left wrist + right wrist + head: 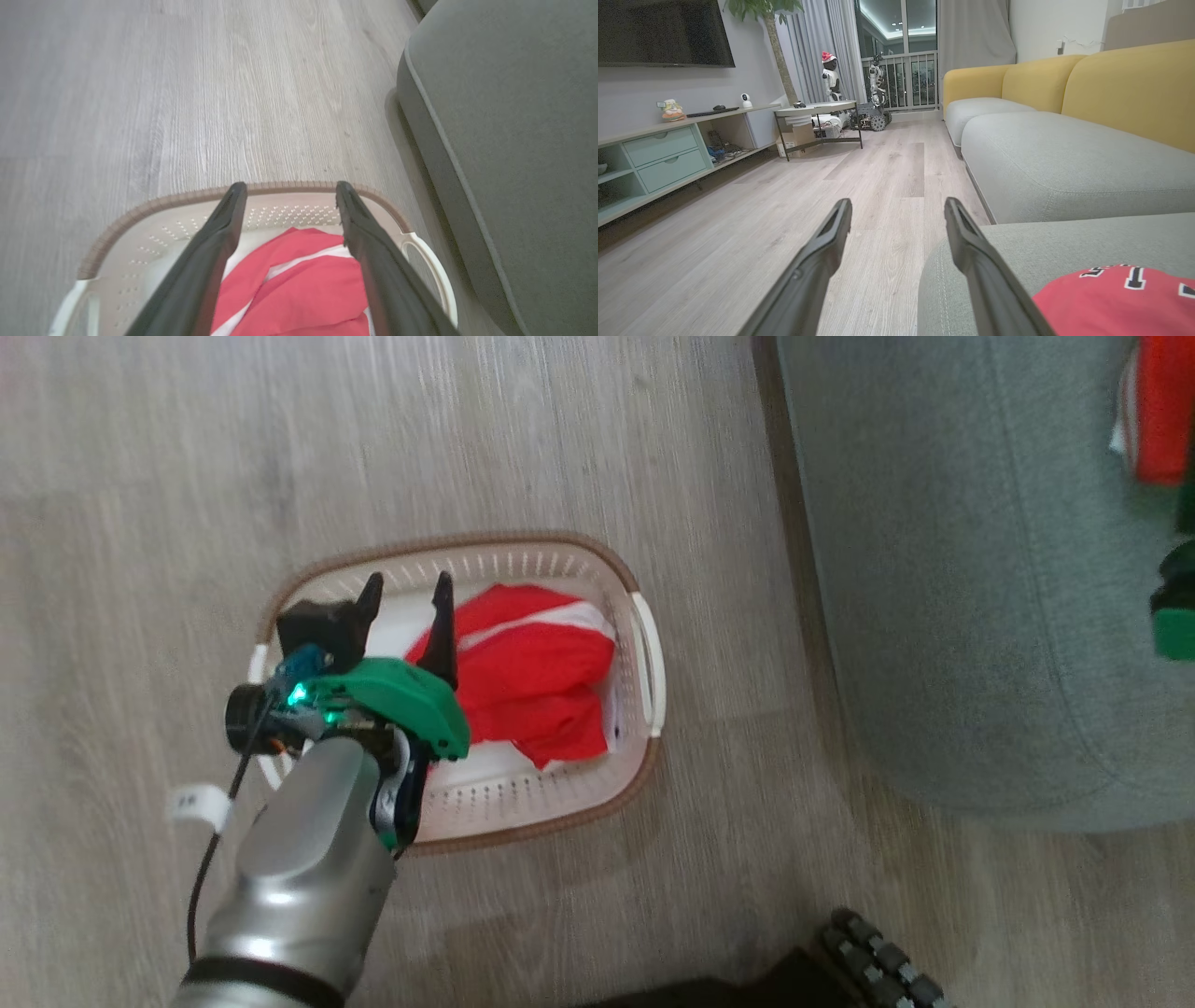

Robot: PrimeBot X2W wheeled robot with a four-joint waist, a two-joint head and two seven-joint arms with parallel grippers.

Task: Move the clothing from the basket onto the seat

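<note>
On the wood floor stands the cream basket [644, 653] [154, 224] with a brown rim. A red garment with a white stripe [532, 681] [303, 284] lies crumpled inside it. My left gripper [406, 590] [286, 189] hangs open above the basket's left half, nothing between its fingers. The grey seat [971, 579] [514, 121] [1017, 252] is to the right of the basket. A second red garment [1162, 406] [1115, 298] lies on the seat. In the right wrist view my right gripper [896, 205] is open and empty over the seat's edge beside that garment.
Part of a green and black arm housing [1176, 607] shows at the right edge over the seat. A dark wheeled base [868, 961] sits at the bottom. Farther off are a yellow-backed sofa [1064, 88], a low table [817, 116] and a TV cabinet [663, 149].
</note>
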